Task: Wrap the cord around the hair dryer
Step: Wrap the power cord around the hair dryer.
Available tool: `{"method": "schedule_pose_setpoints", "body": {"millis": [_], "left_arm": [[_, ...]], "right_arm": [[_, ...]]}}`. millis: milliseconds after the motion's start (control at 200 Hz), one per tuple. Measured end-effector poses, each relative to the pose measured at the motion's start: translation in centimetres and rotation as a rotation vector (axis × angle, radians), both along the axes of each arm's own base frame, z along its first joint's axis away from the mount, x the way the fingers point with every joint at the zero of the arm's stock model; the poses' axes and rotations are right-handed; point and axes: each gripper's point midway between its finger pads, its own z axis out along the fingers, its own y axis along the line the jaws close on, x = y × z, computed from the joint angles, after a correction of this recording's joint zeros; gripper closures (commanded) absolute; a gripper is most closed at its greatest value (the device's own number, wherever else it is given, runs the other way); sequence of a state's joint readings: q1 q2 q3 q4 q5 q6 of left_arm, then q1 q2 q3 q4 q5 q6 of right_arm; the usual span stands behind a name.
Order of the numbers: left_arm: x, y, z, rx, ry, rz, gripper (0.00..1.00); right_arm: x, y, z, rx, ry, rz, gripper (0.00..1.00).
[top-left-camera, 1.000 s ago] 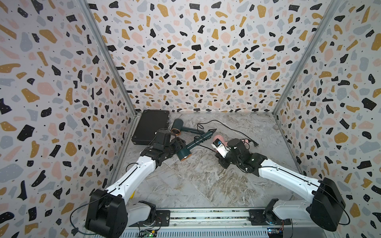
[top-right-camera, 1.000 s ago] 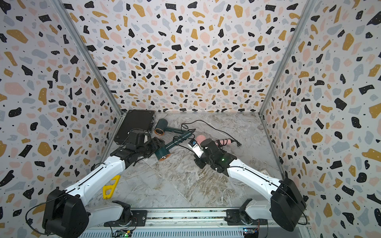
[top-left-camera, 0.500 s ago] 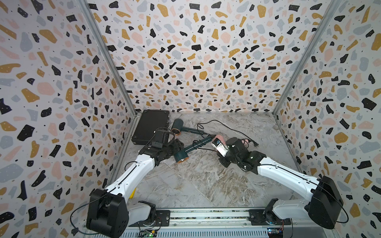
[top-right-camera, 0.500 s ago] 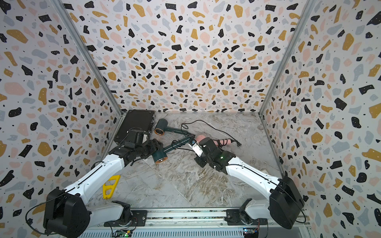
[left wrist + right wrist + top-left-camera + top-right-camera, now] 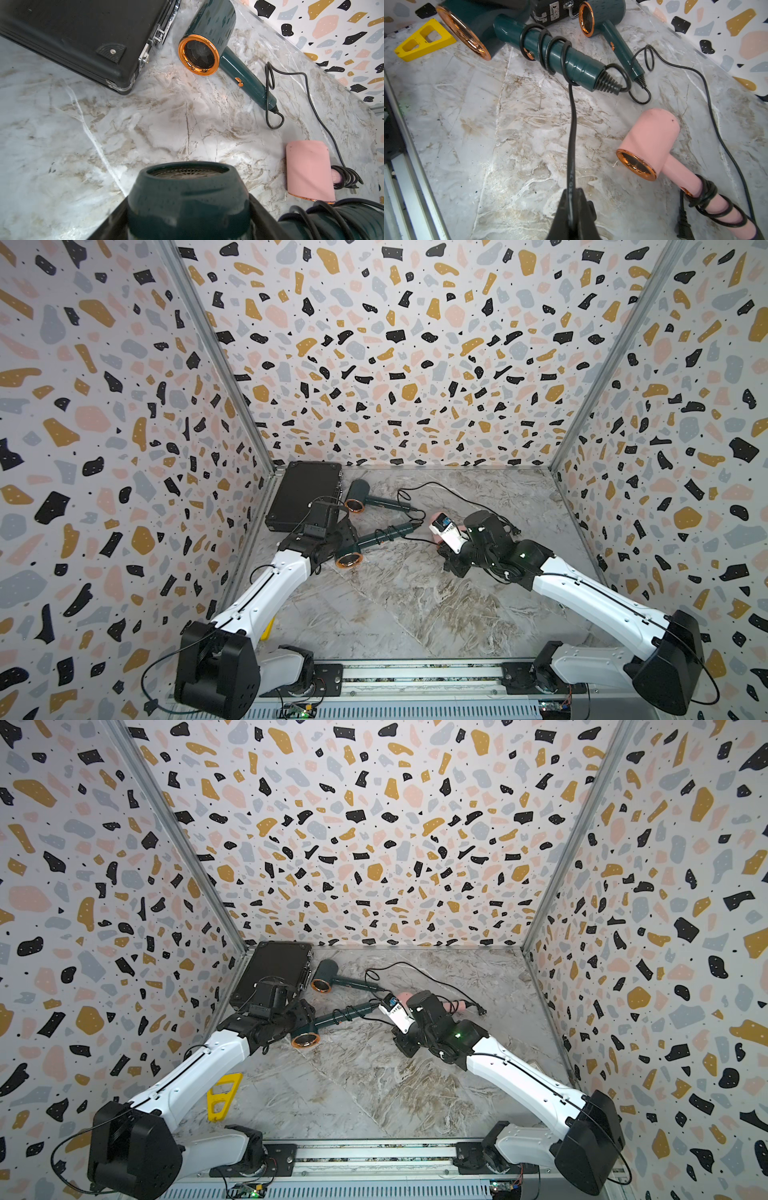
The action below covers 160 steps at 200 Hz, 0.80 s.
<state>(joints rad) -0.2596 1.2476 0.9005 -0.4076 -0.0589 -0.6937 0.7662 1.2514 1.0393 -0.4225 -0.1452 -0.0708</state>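
Left gripper (image 5: 188,209) clamped on green hair dryer (image 5: 571,62) head. Right gripper (image 5: 572,196) pinching cord (image 5: 572,124); cord runs straight to handle, several coils around it.

Both top views look bright and even to me, lit from above, soft shadows and sheen on the glossy grey marble tabletop (image 5: 395,614). 2 wrist views bend at edges; close dark green plastic hair dryer (image 5: 187,197) blurs, black rubber cord (image 5: 572,135) softens near lens.
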Motion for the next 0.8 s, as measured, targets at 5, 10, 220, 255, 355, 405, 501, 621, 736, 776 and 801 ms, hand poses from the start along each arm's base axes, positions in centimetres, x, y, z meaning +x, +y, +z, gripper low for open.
{"method": "schedule_pose_setpoints", "body": {"millis": [5, 10, 220, 255, 355, 405, 501, 621, 736, 776, 801], "left_arm": [[0.0, 0.0, 0.0, 0.001, 0.000, 0.001, 1.00], [0.0, 0.1, 0.0, 0.004, 0.000, 0.002, 1.00], [-0.2, 0.4, -0.6, 0.093, 0.020, 0.000, 1.00], [-0.3, 0.2, -0.7, 0.112, 0.028, -0.012, 1.00], [-0.1, -0.8, -0.6, 0.152, 0.032, -0.049, 1.00], [0.0, -1.3, -0.5, 0.164, 0.030, -0.072, 1.00], [0.0, -2.0, -0.4, 0.188, 0.039, -0.119, 1.00], [-0.1, -3.2, -0.1, 0.219, 0.043, -0.196, 1.00], [-0.6, -4.3, -0.5, 0.241, 0.069, -0.281, 1.00], [-0.9, -4.8, -0.7, 0.241, 0.081, -0.313, 1.00], [-1.0, -5.0, -0.8, 0.240, 0.089, -0.331, 1.00]], "right_arm": [[0.0, 0.1, 0.0, 0.001, 0.002, 0.002, 1.00], [0.0, 0.1, 0.0, 0.001, 0.004, 0.003, 1.00], [-0.5, 3.1, -0.2, 0.016, 0.078, 0.084, 1.00], [-0.5, 3.6, -0.1, 0.019, 0.084, 0.094, 1.00], [-0.1, 4.5, 0.8, 0.023, 0.078, 0.114, 1.00], [0.2, 4.9, 1.3, 0.017, 0.066, 0.123, 1.00], [0.9, 5.0, 1.9, -0.026, 0.041, 0.135, 1.00], [1.9, 5.1, 2.4, -0.096, 0.010, 0.160, 1.00], [2.1, 4.9, 2.2, -0.160, -0.010, 0.195, 1.00], [2.0, 4.8, 2.2, -0.172, -0.017, 0.211, 1.00], [1.9, 4.7, 2.1, -0.180, -0.019, 0.221, 1.00]]}}
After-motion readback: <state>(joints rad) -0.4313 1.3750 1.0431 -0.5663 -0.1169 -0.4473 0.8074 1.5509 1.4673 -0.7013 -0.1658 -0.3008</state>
